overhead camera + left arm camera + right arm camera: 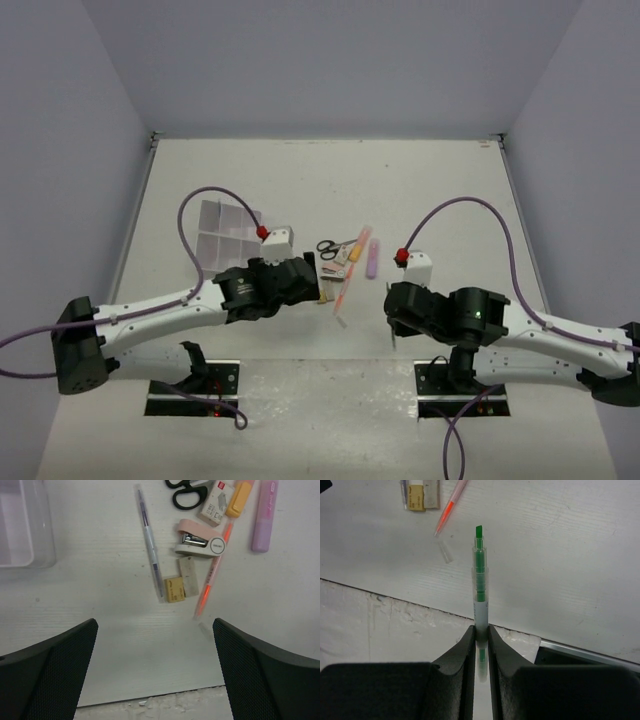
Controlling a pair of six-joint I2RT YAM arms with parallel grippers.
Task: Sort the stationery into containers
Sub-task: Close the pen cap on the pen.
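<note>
Uncapped and tip-first, a green marker juts from the right claw, whose jaws are clamped on the rear end of its clear barrel, just above the near edge of the table. A small clear cap lies loose on the table ahead of it.

We see a short hold on a long, slick barrel. We judge that a quick swing could let the marker pivot or slip out. The bare tip could also streak the table or whatever it brushes.

The other stationery lies in a loose cluster beyond: a grey pen, a tan eraser touching a grey eraser, a pink stapler, a pink-and-orange pen, black scissors, a small staple box, an orange marker and a lilac bar.

The left claw hangs above this cluster with its jaws wide apart, holding nothing. The clear box sits to its left, across the left arm from the marker. A direct carry to the box could therefore clip that arm.

We make out print on the stapler's round end, the staple box and the tan eraser, but not all of it is sharp enough to read.
</note>
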